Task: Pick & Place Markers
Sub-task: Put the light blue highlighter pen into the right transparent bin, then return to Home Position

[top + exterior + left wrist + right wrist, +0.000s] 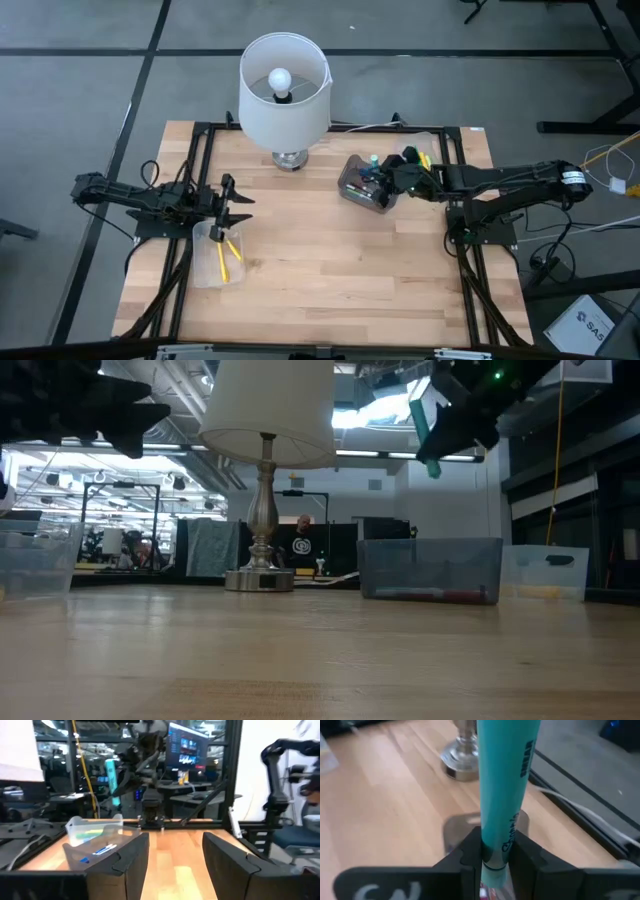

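High view: right gripper (392,178) over the smoky bin (365,183) by the lamp (285,90); left gripper (222,208) spread, empty, above a clear bin (205,270) holding two yellow markers (226,254). Low view: teal marker (420,425) hangs aloft. Left wrist: fingers (131,855) parted. Right wrist: jaws pinch teal marker (506,790) near one end; probably light, stiff, slick barrel, so mid-barrel grip safer.

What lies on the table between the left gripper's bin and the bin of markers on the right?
In the high view, only bare wood separates the left bin from the marker bin; the lamp stands farther back.
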